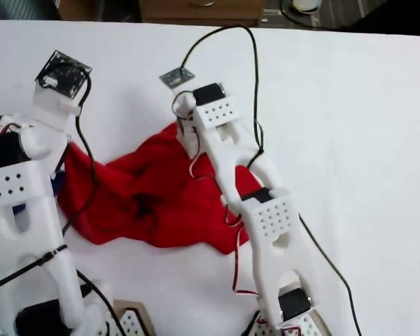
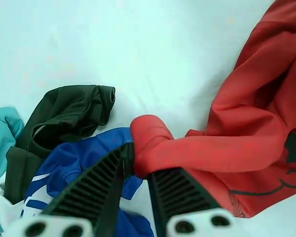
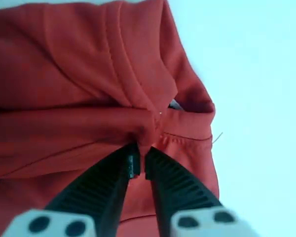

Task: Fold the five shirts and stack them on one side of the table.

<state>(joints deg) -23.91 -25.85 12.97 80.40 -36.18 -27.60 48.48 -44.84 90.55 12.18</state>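
One crumpled red cloth shirt [image 1: 147, 199] lies on the white counter [image 1: 350, 105]; the left pincer [image 2: 139, 165] pinches its sleeve, the right pincer [image 3: 140, 155] a fold near its collar.

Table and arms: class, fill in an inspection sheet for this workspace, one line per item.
Surface: white table.
Job's things: red shirt crumpled mid-table; blue shirt, dark shirt, teal shirt heaped beside its sleeve.
Clutter: nothing seen.
Grippers: left gripper shut on the red sleeve; right gripper shut on a red fold.
Cables: black cable loops over the table; red wire along the right arm.
Surroundings: wooden furniture beyond the far edge.
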